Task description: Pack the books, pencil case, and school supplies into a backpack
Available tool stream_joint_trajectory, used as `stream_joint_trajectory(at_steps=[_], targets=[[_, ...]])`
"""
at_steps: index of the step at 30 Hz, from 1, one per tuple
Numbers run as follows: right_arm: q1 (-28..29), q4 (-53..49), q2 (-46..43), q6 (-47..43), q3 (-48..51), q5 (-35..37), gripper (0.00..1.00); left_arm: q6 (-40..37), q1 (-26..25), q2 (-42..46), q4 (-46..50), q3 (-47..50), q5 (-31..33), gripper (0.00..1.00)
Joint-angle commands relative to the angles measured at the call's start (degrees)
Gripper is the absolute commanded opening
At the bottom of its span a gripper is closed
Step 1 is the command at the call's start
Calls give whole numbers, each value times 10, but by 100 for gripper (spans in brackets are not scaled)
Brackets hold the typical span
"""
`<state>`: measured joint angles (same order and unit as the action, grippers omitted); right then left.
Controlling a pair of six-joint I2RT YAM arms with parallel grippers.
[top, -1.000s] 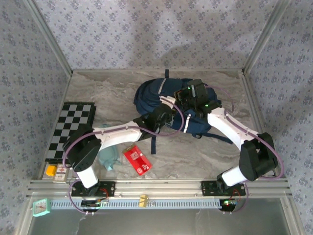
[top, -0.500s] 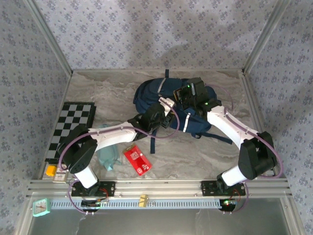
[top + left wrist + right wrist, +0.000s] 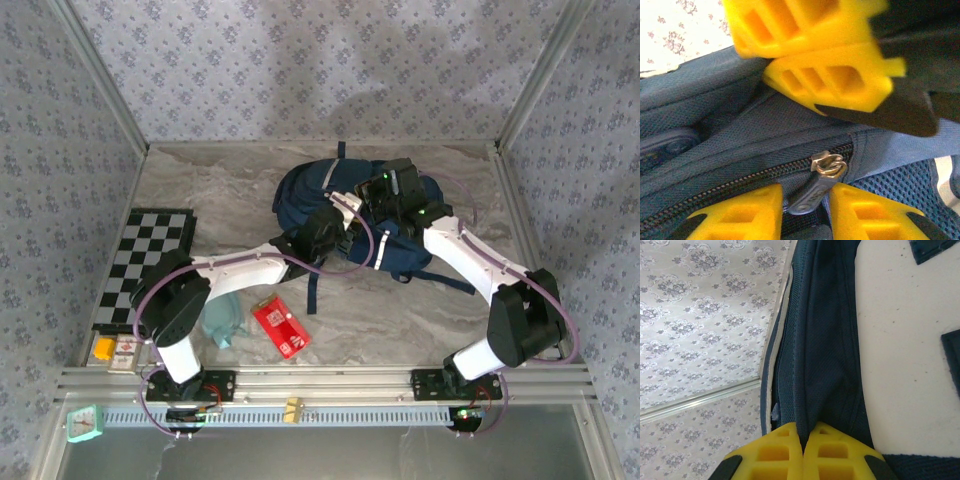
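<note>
1 backpack (image 3: 300,195): upper centre of the top view, with both arms reaching onto it.
Zipper pull (image 3: 822,175): lower centre of the left wrist view, with the teeth meshed to its left.
Left gripper (image 3: 807,212): 2 yellow fingers sit close on either side of the pull. They do not pinch it yet. A loose or off-centre hold on so small a tab could let it slip out, leaving the zip shut.
Right gripper (image 3: 804,430): fingers together, clamped on a fold of backpack fabric. If that fold slides free, the bag may drag along with the pull instead of unzipping. The 2 grippers sit very near each other and could knock together.
Pencil case (image 3: 220,322), red packet (image 3: 280,327): lower left of the top view, well apart from the bag, not yet packed.
</note>
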<state>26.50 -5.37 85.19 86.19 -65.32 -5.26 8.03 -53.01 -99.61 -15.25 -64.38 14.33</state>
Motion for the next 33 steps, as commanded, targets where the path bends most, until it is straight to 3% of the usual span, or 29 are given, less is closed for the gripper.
stream_joint_trajectory(at_steps=[1, 7, 20, 24, 28, 30, 33], targets=[[4, 83, -21, 0, -36, -13, 0, 2, 4, 11, -19, -17, -11, 19], [3, 81, -23, -3, -37, -15, 0, 15, 18, 38, -3, -2, -34, 0], [-7, 46, -26, -42, -47, -34, 0, 18, 75, 79, 9, 56, -107, 0], [-9, 36, -26, -51, -53, -39, 0, 7, 82, 82, 24, 58, -114, 0], [-8, 34, -27, -54, -57, -41, 0, 31, 74, 89, 51, 43, -164, 0], [-7, 37, -25, -53, -57, -39, 0, 39, 54, 85, 60, 31, -157, 5], [-5, 36, -22, -52, -61, -37, 0, 37, 16, 73, 62, 19, -109, 27]])
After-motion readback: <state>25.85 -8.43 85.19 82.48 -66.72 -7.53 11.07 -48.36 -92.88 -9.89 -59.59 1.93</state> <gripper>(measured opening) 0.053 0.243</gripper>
